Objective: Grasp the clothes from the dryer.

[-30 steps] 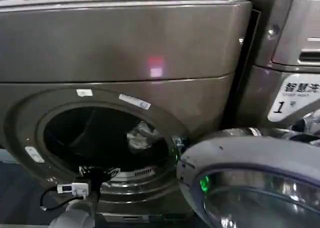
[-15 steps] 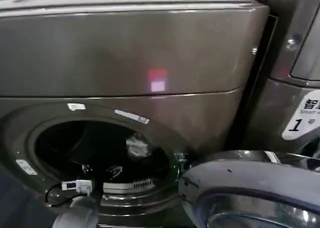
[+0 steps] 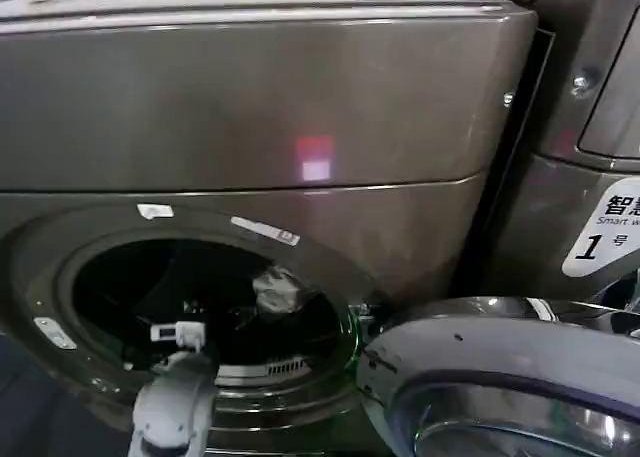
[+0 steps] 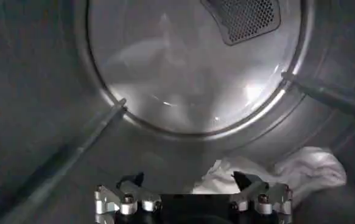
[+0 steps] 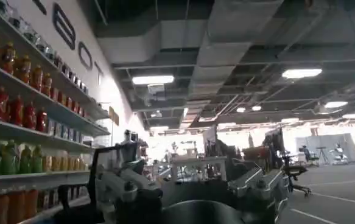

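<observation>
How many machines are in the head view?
2. The dryer with the open porthole stands in front, holding the clothes and the left gripper; a second machine stands at its right.

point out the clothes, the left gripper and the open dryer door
clothes (image 4: 299,170): left wrist view, on the pale wrinkled fabric lying in the drum.
left gripper (image 4: 189,182): left wrist view, midway between its open fingertips.
dryer door (image 3: 500,352): head view, on the grey rim of the swung-open door.
</observation>
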You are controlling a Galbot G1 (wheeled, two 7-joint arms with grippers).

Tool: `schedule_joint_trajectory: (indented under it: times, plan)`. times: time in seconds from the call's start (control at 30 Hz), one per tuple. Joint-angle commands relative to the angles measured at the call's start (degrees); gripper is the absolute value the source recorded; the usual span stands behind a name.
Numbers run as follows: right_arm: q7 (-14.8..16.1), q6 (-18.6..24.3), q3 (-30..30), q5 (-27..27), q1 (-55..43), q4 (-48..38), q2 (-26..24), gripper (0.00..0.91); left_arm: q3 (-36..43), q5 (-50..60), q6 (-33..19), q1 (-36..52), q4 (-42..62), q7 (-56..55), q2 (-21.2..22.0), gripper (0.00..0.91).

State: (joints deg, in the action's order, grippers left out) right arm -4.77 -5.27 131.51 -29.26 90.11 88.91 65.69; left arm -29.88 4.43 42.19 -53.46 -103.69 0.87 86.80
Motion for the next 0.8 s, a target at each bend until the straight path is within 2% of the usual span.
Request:
schedule_joint_trajectory:
  times: [0.03, 0.33, 0.5, 0.6, 0.63, 0.7, 0.77, 0.8]
  plan:
    - [-0.04, 0.24, -0.37, 0.11, -0.11, 0.04, 0.30, 0.907, -0.01, 0.22, 2.81, 13.51, 17.19, 0.99, -0.13, 0.907]
    - [-0.02, 0.29, -0.41, 0.08, 0.04, 0.11, 0.47, 0.907, 0.25, 2.51, 1.82, 18.47, 24.38, 2.79, 0.48, 0.907]
    - [-0.02, 0.36, -0.36, 0.05, 0.33, 0.13, 0.45, 0.907, 0.07, 9.40, -1.11, 21.14, 27.68, 6.85, 1.30, 0.907]
    - [0.05, 0.39, -0.57, 0.07, 0.28, 0.35, 0.48, 0.907, 0.20, 25.29, -6.97, 24.09, 31.67, 20.15, 0.90, 0.907]
    - [0.09, 0.44, -0.69, 0.08, 0.30, 0.39, 0.54, 0.907, 0.19, 29.81, -11.49, 25.10, 33.22, 24.87, 0.74, 0.907]
    - [0.10, 0.61, -0.95, 0.13, 0.18, 0.31, 0.65, 0.907, 1.22, 39.50, -16.63, 26.79, 35.85, 32.89, 0.07, 0.907]
    - [0.11, 0.69, -1.17, 0.22, 0.12, 0.12, 0.65, 0.907, 1.49, 44.54, -22.31, 28.27, 36.96, 39.21, -0.36, 0.907]
    - [0.13, 0.79, -1.23, 0.27, 0.15, 0.07, 0.65, 0.907, 1.12, 48.58, -26.56, 29.18, 37.04, 43.81, -0.37, 0.907]
